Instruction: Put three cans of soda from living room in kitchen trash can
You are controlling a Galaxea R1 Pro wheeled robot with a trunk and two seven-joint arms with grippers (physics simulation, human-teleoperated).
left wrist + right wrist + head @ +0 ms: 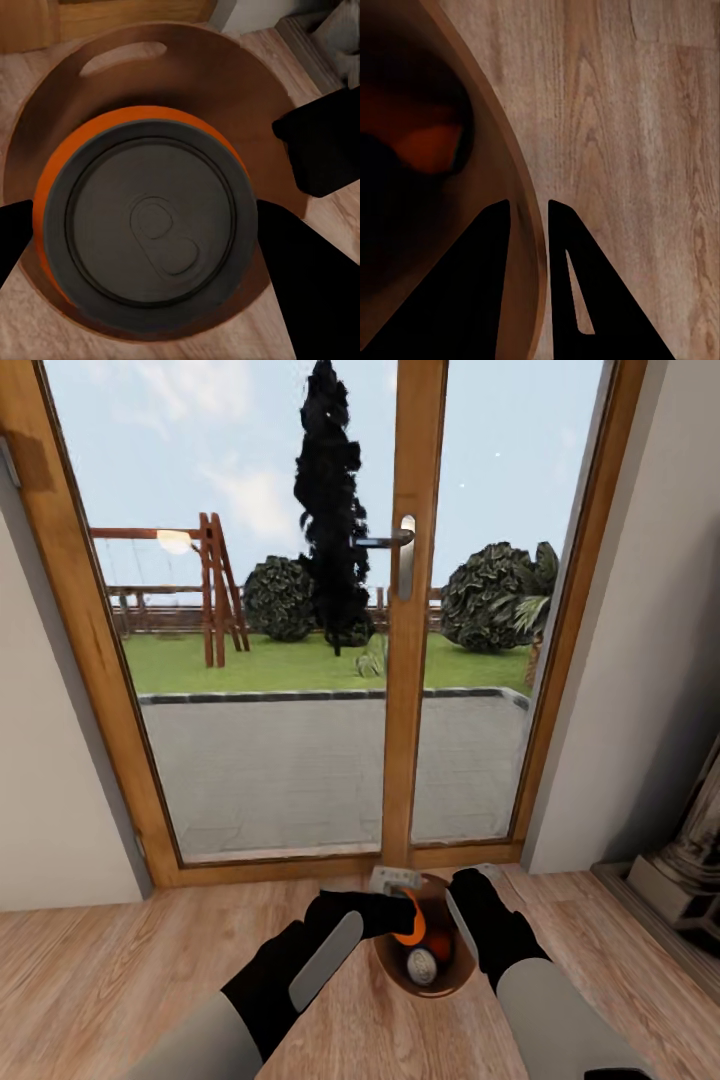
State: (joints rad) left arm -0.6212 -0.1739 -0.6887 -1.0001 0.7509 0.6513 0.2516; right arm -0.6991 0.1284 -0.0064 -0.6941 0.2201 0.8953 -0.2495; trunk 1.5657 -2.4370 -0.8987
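Left wrist view: the left gripper [150, 240] clamps a can [146, 225] upright, top toward the camera, directly over the bin's [225, 82] open mouth, another can [422, 964] already inside, while the right gripper [529, 217], nearly closed, pinches the bin rim, floor [120, 970] open around.

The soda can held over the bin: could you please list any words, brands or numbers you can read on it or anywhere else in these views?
None: no text is readable.
The soda can in the left gripper shows its plain grey lid with pull tab and an orange rim.
The can lying in the trash can: pale end, no lettering legible.
Door handle: unmarked.
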